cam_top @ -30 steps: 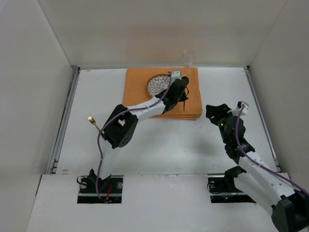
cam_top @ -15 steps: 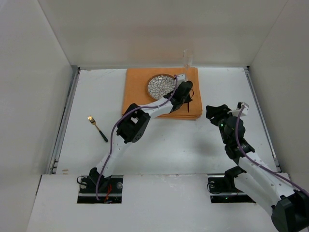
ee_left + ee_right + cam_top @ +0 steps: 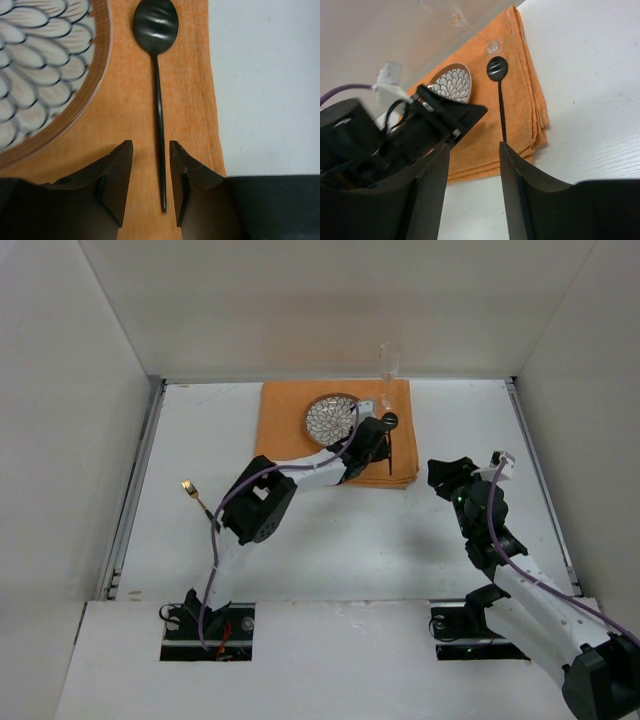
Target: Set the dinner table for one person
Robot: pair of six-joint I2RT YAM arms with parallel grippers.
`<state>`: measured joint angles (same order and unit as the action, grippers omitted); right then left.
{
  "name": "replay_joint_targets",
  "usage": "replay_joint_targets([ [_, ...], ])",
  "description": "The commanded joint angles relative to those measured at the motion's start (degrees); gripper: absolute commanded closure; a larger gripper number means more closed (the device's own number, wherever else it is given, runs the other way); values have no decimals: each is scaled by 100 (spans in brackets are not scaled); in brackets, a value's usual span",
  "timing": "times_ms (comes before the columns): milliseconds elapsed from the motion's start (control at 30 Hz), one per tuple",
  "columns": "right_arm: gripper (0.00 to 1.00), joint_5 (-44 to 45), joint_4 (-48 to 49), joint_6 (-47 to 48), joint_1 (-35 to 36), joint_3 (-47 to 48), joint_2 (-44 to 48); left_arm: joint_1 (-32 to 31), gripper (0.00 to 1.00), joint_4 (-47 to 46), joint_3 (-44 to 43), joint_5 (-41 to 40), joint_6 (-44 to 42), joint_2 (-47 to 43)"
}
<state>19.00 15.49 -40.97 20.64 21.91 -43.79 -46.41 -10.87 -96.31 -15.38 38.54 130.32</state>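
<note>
White plain walls (image 3: 100, 340) close three sides of the large flat matte white dinner table (image 3: 340, 540), which fills the top view from the arm bases to the far wall. At its far centre lies an orange rectangular cloth placemat (image 3: 285, 445). On the placemat's middle sits a round plate (image 3: 330, 417) w/ a white petal pattern and a brown rim. Just right of the plate lies a slim black spoon (image 3: 390, 423), bowl toward the far wall. A clear stemmed glass (image 3: 388, 360) stands at the placemat's far right corner. A fork (image 3: 200, 503) w/ gold head and dark handle lies on the bare table, well to the left. The left gripper (image 3: 372, 440) is over the placemat beside the spoon. The right gripper (image 3: 445, 472) hovers above bare table, right of the placemat.

Left wrist view: the left gripper (image 3: 150, 146) has its fingers apart. The spoon's (image 3: 159, 100) handle end lies btw. them on the cloth, nearer the right finger, not clamped; a strip of cloth shows on each side. The plate is at upper left, the white table at right.

Right wrist view: the right gripper (image 3: 474, 147) has its fingers apart w/ nothing btw. them. Beyond are the black left arm (image 3: 420, 130), the placemat, spoon, plate and the glass's foot at the mat's corner.
</note>
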Motion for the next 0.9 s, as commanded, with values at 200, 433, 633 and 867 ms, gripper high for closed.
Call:
replay_joint_targets([
  [200, 80, -169, 262, -42, 216, 182, -288, 654, 55, -312, 3379, -518, -128, -3827],
  [433, 74, -151, 385, 10, 366, 226, -507, 1980, 47, 1507, 5665, -1195, 162, -6112],
  [633, 70, -169, 403, 63, 454, 296, -692, 3379, 49, 2423, 6669, -1064, 127, -7450],
  [867, 68, -169, 429, 116, 489, 340, -885, 3951, 53, 2511, 6994, -686, 180, -7531],
])
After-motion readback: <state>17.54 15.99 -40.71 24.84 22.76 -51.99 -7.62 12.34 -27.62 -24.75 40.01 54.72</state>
